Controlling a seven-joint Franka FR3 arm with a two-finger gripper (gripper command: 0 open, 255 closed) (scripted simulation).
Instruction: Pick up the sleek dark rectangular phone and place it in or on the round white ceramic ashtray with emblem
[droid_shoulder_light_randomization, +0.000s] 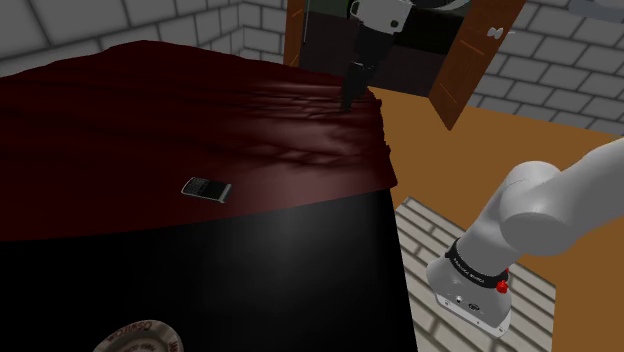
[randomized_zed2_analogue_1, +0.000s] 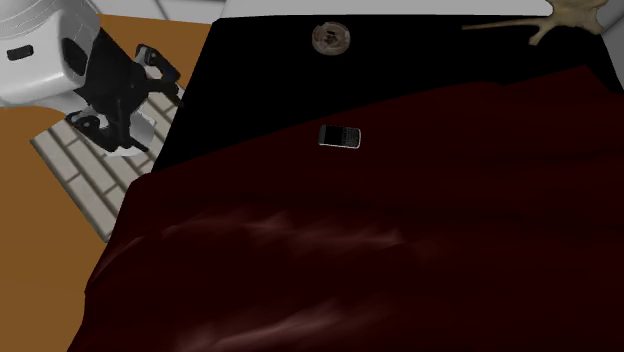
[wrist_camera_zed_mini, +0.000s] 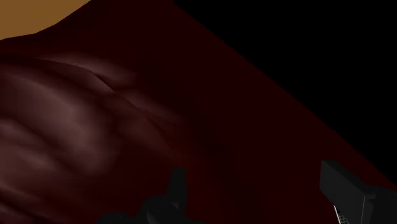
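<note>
Low at the shoulder view's left, the round ashtray (droid_shoulder_light_randomization: 138, 338) sits on the black surface (droid_shoulder_light_randomization: 250, 280), with the picture's bottom edge cutting off most of it. In the second exterior view it shows whole (randomized_zed2_analogue_1: 330, 38), but its emblem is too small to read. Further right lies the dark rectangular phone (droid_shoulder_light_randomization: 206, 188), flat on the dark red cloth (droid_shoulder_light_randomization: 150, 120) and close to the cloth's near border with the black surface. Whether it overlaps that border is hard to judge. It is well apart from the ashtray and from the arm. Right again, over the rumpled far corner of the cloth, hangs the black gripper (droid_shoulder_light_randomization: 347, 98). Its tips are dark against dark folds, so contact with the cloth cannot be made out. In the wrist view its two fingers (wrist_camera_zed_mini: 175, 191) stand wide apart, with nothing between them and red cloth below. At the far right, the white arm (droid_shoulder_light_randomization: 540, 200) rises from its stand (droid_shoulder_light_randomization: 470, 290) on a pale brick-patterned patch beside the orange floor (droid_shoulder_light_randomization: 450, 160).
</note>
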